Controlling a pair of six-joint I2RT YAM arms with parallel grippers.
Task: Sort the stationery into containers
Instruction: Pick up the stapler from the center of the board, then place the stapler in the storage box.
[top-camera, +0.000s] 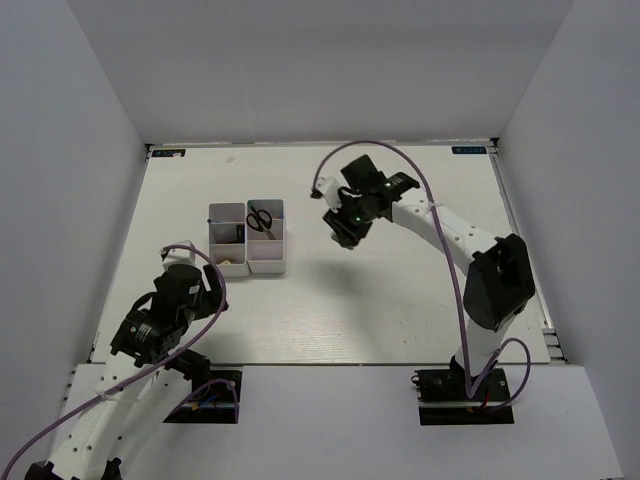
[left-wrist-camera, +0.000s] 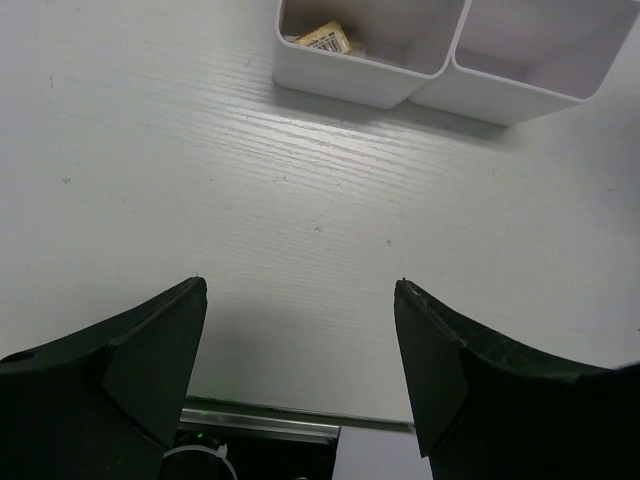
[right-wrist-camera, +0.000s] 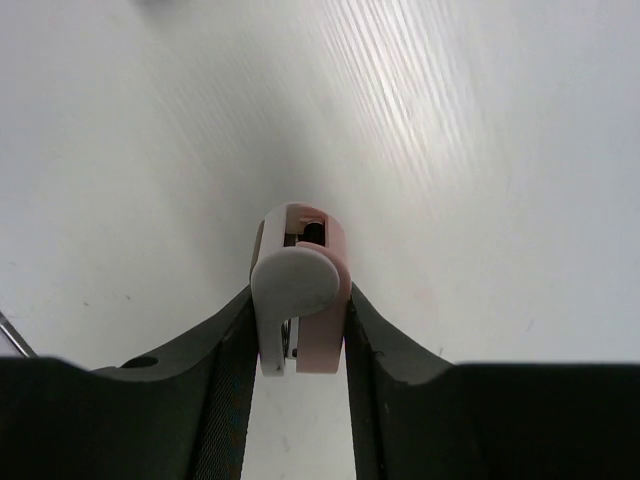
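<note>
Nearest the table's front edge, the left gripper (left-wrist-camera: 300, 290) hung low over the white table (left-wrist-camera: 300, 180), its jaws spread wide with nothing between them; its fingers (left-wrist-camera: 150, 350) were matte black wedges. Just beyond it sat the bins (top-camera: 247, 238), two thin-walled white boxes with rounded corners, side by side, each split into three compartments. The near left one held a beige eraser (left-wrist-camera: 322, 38) with a printed label. Black-handled scissors (top-camera: 259, 217) lay in the far right one, and something dark in the middle left one was too small for me to name. Off to the right of the bins, and well apart from them, the right gripper (top-camera: 345, 225) pinched a pink item (right-wrist-camera: 297, 270) between its ribbed black pads (right-wrist-camera: 225, 400). It was a small, hard-looking piece with a smooth white rounded cap, a pale pink body and a dark slot at its top. It seemed lifted clear of the tabletop, though I could not be sure. I took the step in hand to be the carry, with the pickup done. I saw no other loose stationery, so the sorting looked nearly finished. Next, the arm would need to swing left, centre the piece over one compartment, come down inside its walls and only then let go. The tabletop was white, finely grained like wood, with a soft sheen.
</note>
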